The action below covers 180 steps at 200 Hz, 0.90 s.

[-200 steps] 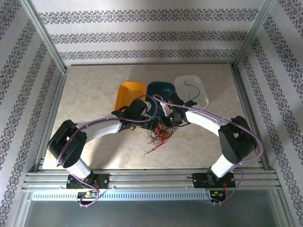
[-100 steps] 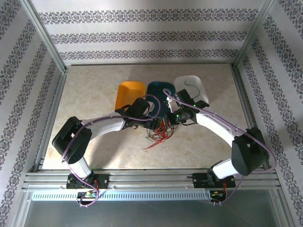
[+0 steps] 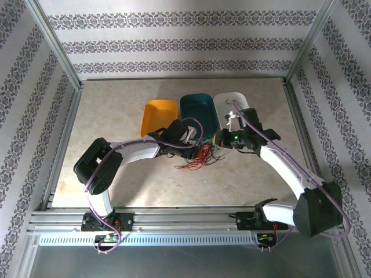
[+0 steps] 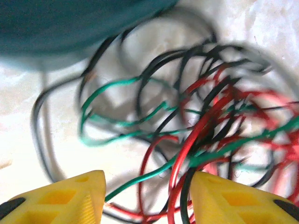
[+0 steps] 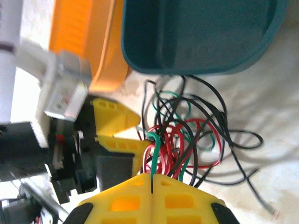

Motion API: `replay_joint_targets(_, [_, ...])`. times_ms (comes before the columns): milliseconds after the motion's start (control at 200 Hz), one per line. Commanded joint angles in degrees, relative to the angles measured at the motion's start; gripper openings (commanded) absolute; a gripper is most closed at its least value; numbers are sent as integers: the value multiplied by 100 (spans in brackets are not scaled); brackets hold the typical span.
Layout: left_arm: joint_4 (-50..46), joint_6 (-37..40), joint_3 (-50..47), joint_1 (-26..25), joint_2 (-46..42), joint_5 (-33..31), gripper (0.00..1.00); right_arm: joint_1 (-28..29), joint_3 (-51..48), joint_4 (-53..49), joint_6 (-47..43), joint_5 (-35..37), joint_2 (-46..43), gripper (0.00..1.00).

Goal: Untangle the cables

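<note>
The left arm (image 3: 130,153) reaches from the near edge of the tabletop (image 3: 116,110) toward its middle, forearm low and elbow bowed to the left. Its end effector (image 4: 147,184) has its yellow fingers partly open. The right arm (image 3: 284,168) stretches further (elbow by the near right corner). Its end effector (image 5: 152,179) is pressed closed, the fingers meeting on a green strand of the cables (image 5: 180,135).
</note>
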Motion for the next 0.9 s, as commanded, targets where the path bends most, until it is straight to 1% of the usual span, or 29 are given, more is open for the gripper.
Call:
replay_joint_targets(0, [-220, 136, -18, -3, 136, -74, 50, -351, -116, 590, 570, 17, -487, 0])
replay_joint_targets(95, [-247, 163, -69, -3, 142, -36, 50, -563, -191, 735, 751, -47, -747, 0])
replay_joint_targets(200, [-291, 198, -111, -3, 113, 9, 52, -653, -205, 878, 849, -350, -887, 0])
replay_joint_targets(330, [5, 319, -429, -3, -246, 364, 64, -658, -213, 774, 809, -410, -907, 0])
replay_joint_targets(490, [554, 469, -964, -3, -1040, 1294, 86, -646, -321, 772, 759, -671, -900, 0])
replay_joint_targets(575, [506, 506, -945, -7, -1238, 1587, 93, -648, -398, 736, 739, -857, -927, 0])
replay_joint_targets(645, [559, 485, -874, -3, -1278, 1665, 96, -647, -493, 687, 748, -1023, -1006, 0])
replay_joint_targets(740, [816, 377, -741, -3, -1174, 1525, 100, -645, -641, 677, 772, -1311, -1133, 0])
replay_joint_targets(840, [1097, 259, -450, -11, -768, 1486, 99, -647, -791, 735, 912, -1387, -1231, 0])
replay_joint_targets(895, [841, 419, -99, -49, -504, 1434, 99, -647, -888, 919, 1089, -1446, -1261, 0])
